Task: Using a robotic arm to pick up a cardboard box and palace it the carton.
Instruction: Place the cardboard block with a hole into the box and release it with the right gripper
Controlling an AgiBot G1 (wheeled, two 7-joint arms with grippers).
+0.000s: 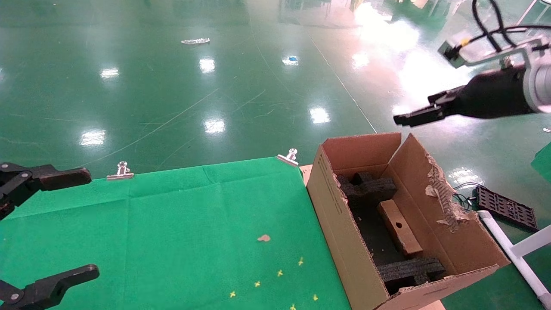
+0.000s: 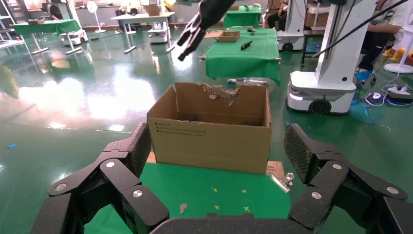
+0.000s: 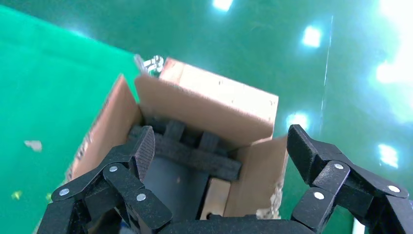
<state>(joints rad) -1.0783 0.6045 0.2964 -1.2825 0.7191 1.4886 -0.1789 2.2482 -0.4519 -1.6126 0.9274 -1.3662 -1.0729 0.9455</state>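
Green-cloth bench [image 1: 172,224]: small brown cardboard box [image 1: 399,227] lies in large flapped carton [image 1: 340,215]. Right tool [image 1: 413,117] above carton, wide, empty. Left tool [image 1: 47,228] wide, parked. Placement looks done; next: retreat.

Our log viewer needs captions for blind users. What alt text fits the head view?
A small cardboard box lies inside an open carton, between black foam blocks, beside a green-covered table. The right end effector hangs empty and open above the carton's far flaps; the open left end effector sits at the table's left edge.
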